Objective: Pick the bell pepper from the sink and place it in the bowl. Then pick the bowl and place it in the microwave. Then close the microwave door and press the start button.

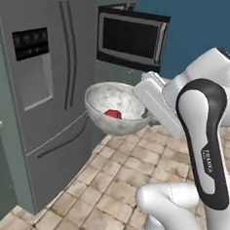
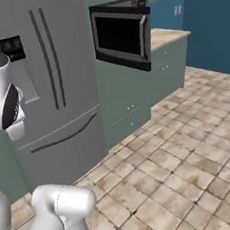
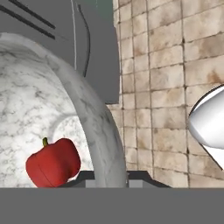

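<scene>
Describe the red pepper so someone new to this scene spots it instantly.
Start at the tall grey double-door fridge; in front of it the white robot arm's gripper holds up a round marbled grey-white bowl by its rim. The small glossy red bell pepper with a green stem lies inside, the one bright red thing there.

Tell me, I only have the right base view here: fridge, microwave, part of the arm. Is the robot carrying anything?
Observer: Yes, the bowl is held up off the floor in front of the fridge.
Operator: Is the pepper in it?
Observer: Yes, the bell pepper lies inside the bowl.
Operator: How is it gripped?
Observer: In the hand view the gripper pinches the bowl's rim, one finger inside, one outside.
</scene>
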Robot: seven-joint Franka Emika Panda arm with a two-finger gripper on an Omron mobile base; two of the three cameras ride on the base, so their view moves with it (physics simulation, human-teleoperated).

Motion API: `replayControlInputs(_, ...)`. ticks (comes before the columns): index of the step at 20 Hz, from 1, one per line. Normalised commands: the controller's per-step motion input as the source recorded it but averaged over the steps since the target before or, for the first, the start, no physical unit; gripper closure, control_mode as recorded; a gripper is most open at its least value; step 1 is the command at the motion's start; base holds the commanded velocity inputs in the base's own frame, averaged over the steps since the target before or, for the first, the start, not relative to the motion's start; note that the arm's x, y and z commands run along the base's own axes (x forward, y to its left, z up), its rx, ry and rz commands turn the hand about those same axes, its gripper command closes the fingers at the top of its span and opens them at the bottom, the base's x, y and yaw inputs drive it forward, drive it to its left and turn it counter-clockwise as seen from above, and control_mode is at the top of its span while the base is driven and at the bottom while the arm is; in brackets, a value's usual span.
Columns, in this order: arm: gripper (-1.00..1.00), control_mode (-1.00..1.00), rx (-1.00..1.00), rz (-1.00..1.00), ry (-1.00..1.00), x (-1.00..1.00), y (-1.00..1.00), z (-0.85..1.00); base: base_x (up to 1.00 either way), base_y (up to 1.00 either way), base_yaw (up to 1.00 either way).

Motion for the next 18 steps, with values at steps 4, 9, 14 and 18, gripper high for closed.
replayControlInputs(4, 1.00, 1.00, 0.00, 0.00, 0.00, 0.00, 0.00, 0.00, 0.31, -0.14, -0.77)
replayControlInputs(9, 1.00, 1.00, 0.00, 0.00, 0.00, 0.00, 0.00, 0.00, 0.19, -0.57, -0.69)
replayControlInputs(14, 1.00, 1.00, 0.00, 0.00, 0.00, 0.00, 0.00, 0.00, 0.40, -0.57, -0.62)
replayControlInputs(18, 1.00, 1.00, 0.00, 0.00, 0.00, 0.00, 0.00, 0.00, 0.73, -0.41, -0.55)
